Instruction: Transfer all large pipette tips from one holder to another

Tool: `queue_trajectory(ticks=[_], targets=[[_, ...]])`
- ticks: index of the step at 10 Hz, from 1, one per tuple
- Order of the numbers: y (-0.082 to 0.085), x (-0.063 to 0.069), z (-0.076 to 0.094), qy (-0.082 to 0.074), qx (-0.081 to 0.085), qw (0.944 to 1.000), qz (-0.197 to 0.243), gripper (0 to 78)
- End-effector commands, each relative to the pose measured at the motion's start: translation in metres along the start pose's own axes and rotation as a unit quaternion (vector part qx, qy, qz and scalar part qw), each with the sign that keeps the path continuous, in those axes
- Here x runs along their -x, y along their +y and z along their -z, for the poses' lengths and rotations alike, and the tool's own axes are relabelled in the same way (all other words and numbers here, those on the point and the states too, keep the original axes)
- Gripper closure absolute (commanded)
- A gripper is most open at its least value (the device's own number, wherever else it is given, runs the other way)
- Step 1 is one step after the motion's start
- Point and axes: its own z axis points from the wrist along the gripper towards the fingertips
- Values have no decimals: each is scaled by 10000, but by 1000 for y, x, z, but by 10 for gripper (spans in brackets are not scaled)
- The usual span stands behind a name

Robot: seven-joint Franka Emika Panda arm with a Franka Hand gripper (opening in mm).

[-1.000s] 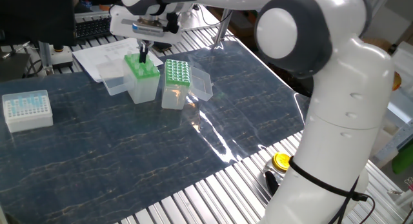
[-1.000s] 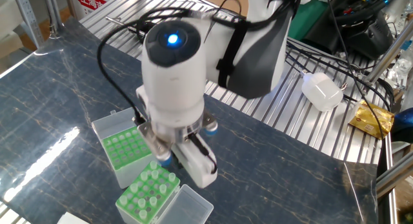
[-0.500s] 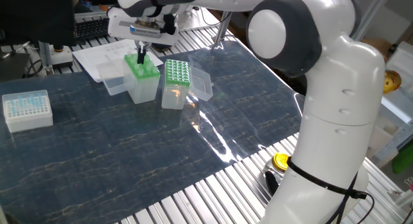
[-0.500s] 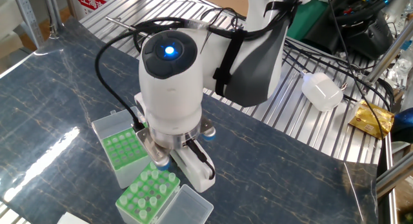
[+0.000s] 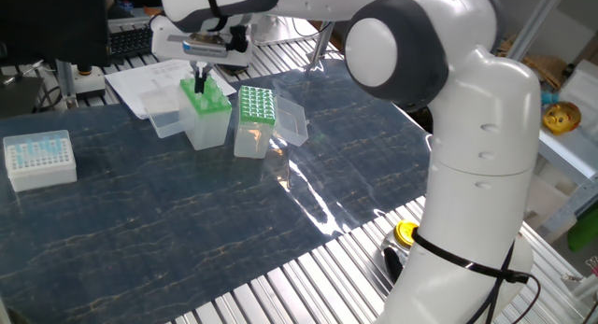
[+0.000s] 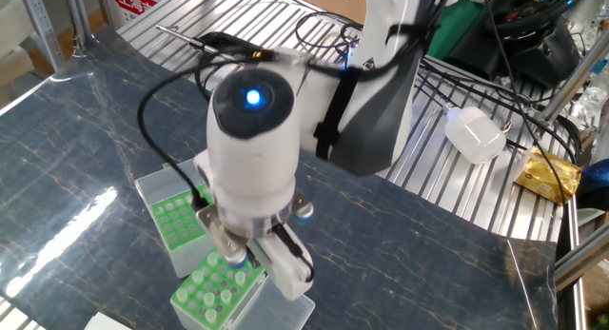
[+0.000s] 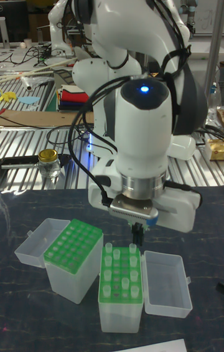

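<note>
The arm point(image 5: 467, 165) fills the right half of one fixed view and reaches to the upper left of the frame. The blue mat point(image 5: 187, 221) covers most of the table below it.

2 green racks stand at upper left centre of that view. The left rack point(image 5: 206, 98) sits directly under the gripper point(image 5: 200, 81). The right rack point(image 5: 256, 104) stands just beside it, its clear lid point(image 5: 293, 123) open to the right. A white box point(image 5: 39, 158) of small blue tips lies well apart at the left edge.

In the tall fixed view, the pipette tips point(image 7: 121, 270) show as pale cones standing in the near rack at lower centre, with several holes bare. The other rack point(image 7: 74, 245), at lower left, shows holes only from this angle.

The dark fingers point(image 7: 133, 238) point down just above the back row of tips. The jaws are together, not clamped on a tip.

Risk, as judged: the tips stand close together, so a slightly offset descent could knock a neighbouring tip or catch the rack edge. A tilted tip could jam in its hole.
</note>
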Motion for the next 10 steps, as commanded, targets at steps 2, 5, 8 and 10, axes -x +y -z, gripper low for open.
queue_trajectory(ticks=[2, 5, 8, 10], targets=[[-6, 7, -5, -59, -15, 9997, 217, 776], [-8, 2, -9, -53, -18, 9998, 212, 776], [-9, -3, -11, 3, -64, 9998, 193, 776], [-9, -3, -12, 11, -85, 9999, 89, 776]])
